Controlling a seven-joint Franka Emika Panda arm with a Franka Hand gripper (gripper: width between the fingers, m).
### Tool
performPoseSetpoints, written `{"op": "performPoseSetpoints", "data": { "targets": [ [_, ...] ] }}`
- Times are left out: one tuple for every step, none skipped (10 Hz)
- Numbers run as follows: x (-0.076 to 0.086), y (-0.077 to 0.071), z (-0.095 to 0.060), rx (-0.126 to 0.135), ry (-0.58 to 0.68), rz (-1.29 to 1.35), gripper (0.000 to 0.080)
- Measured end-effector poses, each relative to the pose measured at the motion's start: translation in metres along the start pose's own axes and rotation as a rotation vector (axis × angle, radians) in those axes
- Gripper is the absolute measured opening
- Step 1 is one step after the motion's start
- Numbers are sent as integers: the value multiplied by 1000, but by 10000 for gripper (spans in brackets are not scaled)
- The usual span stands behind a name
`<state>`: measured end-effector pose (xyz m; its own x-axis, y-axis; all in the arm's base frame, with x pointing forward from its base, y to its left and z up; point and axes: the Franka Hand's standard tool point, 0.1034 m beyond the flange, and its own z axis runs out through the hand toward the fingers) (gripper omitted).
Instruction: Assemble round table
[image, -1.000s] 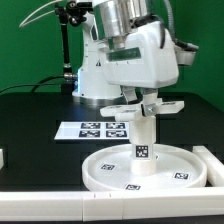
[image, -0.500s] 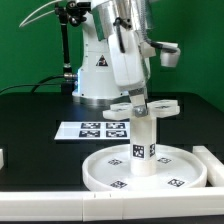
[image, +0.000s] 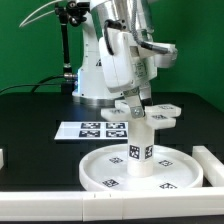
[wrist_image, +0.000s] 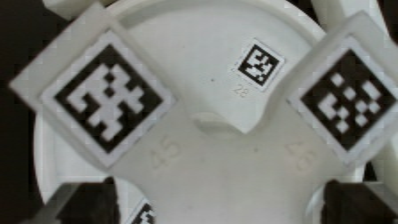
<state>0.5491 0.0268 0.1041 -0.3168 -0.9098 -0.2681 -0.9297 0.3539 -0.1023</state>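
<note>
The large rimmed round disc (image: 96, 172) lies flat on the black table. The short thick post (image: 140, 150) stands upright in its middle. The cross-shaped foot (image: 152, 113) sits on top of the post, arms spread level. My gripper (image: 135, 100) comes down from above and is opening around the foot. In the wrist view the foot (wrist_image: 222, 130) fills the frame, with two tagged arms and a tag on the disc seen between them. My dark fingertips (wrist_image: 80, 206) are on either side of the foot, around my gripper's centre (wrist_image: 222, 206).
The marker board (image: 95, 128) lies on the table behind the disc. White border rails run along the front edge (image: 40, 207) and at the exterior view's right (image: 213, 160). The robot base and a stand rise at the back.
My wrist has turned about the vertical axis with the foot in its grip. The post's tags have turned with it, and the disc has shifted slightly to the exterior view's left.
</note>
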Motion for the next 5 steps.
{"op": "performPoseSetpoints", "data": {
  "targets": [
    [-5,1,-4,-20,-13,-35,642],
    [-11,-2,-12,-26,-29,-68,642],
    [-14,-7,-19,-15,-36,-88,648],
    [-18,-8,-22,-16,-43,-98,648],
    [-17,-7,-21,-18,-42,-131,649]
  ]
}}
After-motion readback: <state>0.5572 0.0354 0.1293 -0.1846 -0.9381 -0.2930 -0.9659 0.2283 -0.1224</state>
